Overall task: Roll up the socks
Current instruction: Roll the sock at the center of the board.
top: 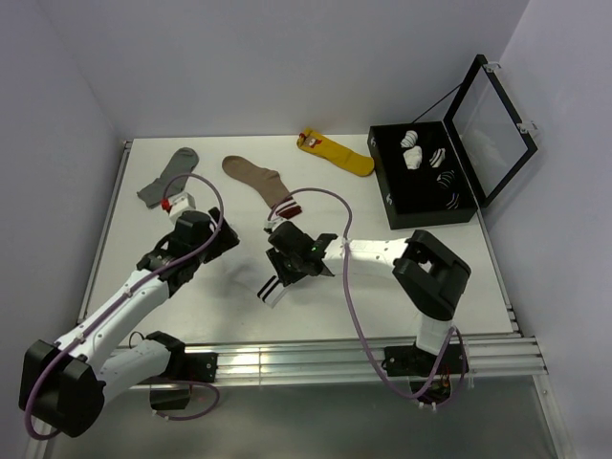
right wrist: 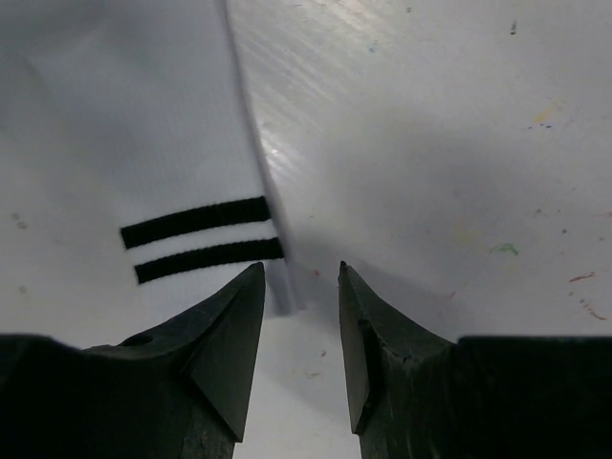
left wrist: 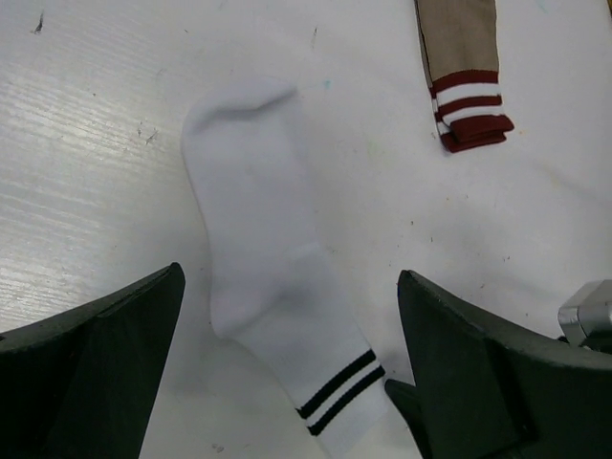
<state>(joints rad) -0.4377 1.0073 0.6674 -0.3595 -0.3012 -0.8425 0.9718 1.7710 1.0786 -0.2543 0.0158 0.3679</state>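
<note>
A white sock with two dark stripes near the cuff [left wrist: 263, 249] lies flat on the table, toe away from me. It also shows in the top view [top: 272, 287] and in the right wrist view [right wrist: 124, 143]. I cannot make out the plain white sock as a separate thing. My left gripper [left wrist: 290, 275] is open wide and hovers beside the sock's toe end; in the top view it is left of the sock [top: 228, 241]. My right gripper [right wrist: 297, 271] is open a little, its tips at the cuff's corner, holding nothing; it also shows in the top view [top: 285, 258].
A brown sock with a maroon-and-white cuff [top: 256, 177] lies just behind the grippers, its cuff in the left wrist view [left wrist: 469, 105]. A grey sock [top: 167, 177] is at the back left and a yellow sock [top: 339, 153] at the back. An open black case [top: 387, 196] holding rolled socks stands at the right.
</note>
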